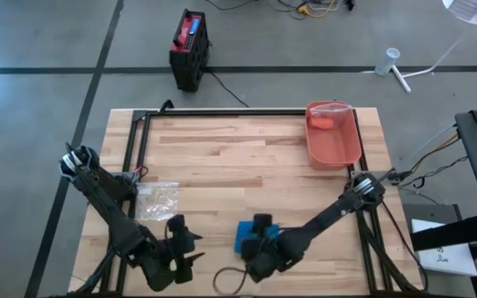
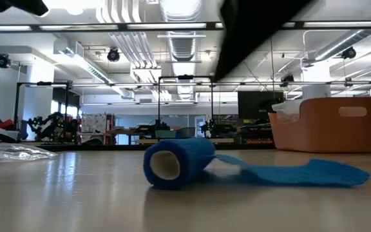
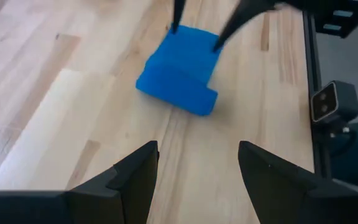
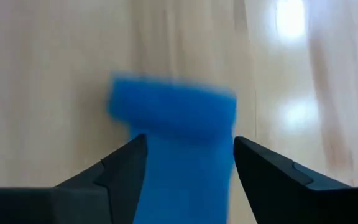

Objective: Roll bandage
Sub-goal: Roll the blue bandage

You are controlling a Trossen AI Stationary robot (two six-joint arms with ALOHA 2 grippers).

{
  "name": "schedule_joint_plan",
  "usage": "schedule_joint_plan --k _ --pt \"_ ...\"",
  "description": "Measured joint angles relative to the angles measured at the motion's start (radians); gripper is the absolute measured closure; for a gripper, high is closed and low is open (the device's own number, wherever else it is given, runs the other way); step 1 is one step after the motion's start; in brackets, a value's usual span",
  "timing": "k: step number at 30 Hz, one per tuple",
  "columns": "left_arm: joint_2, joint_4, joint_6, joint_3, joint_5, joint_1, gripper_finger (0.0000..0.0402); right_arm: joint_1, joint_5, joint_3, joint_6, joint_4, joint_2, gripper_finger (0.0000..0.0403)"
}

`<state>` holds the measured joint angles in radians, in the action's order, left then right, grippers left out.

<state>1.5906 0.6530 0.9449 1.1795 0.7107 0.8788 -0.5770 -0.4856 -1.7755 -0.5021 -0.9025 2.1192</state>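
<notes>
A blue bandage (image 1: 245,236) lies on the wooden table near its front edge. It is partly rolled: in the low view the roll (image 2: 176,162) rests on its side and the flat tail (image 2: 301,173) lies spread on the table beside it. My right gripper (image 4: 188,162) is open above the tail, one finger on each side of it, pointing toward the roll (image 4: 173,109). The low view shows no finger down at the bandage. My left gripper (image 3: 197,165) is open and empty, left of the bandage (image 3: 179,74) and pointing at it.
An orange bin (image 1: 334,132) stands at the far right of the table. A clear plastic bag (image 1: 157,199) lies on the left, by my left arm. A dark cable loop (image 1: 230,281) lies at the front edge. Bare wood spans the table's middle.
</notes>
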Motion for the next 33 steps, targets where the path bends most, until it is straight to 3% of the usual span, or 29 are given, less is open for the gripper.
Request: schedule_joint_plan --k 3,7,10,13,22,29,33 --pt "0.004 -0.091 -0.010 -0.048 0.033 0.002 0.0187 -0.013 0.045 0.075 -0.100 -0.054 0.001 0.0175" --pt "0.030 -0.374 -0.093 -0.132 0.056 -0.030 0.0187 -0.032 0.125 0.178 -0.151 -0.016 0.002 0.0178" --pt "0.055 -0.599 -0.186 -0.182 0.021 -0.070 0.0187 -0.023 0.182 0.247 -0.164 0.038 0.001 0.0177" --pt "0.077 -0.716 -0.246 -0.197 -0.033 -0.123 0.0187 -0.022 0.207 0.288 -0.165 0.072 -0.011 0.0177" --pt "0.153 -0.740 -0.282 -0.176 -0.217 -0.320 0.0187 -0.019 0.308 0.322 -0.156 0.097 -0.012 0.0186" --pt "0.280 -0.888 -0.353 -0.172 -0.338 -0.382 0.0187 -0.025 0.338 0.325 -0.153 0.168 -0.010 0.0185" --pt "0.344 -0.872 -0.432 -0.130 -0.334 -0.382 0.0187 -0.025 0.338 0.325 -0.149 0.182 -0.010 0.0191"
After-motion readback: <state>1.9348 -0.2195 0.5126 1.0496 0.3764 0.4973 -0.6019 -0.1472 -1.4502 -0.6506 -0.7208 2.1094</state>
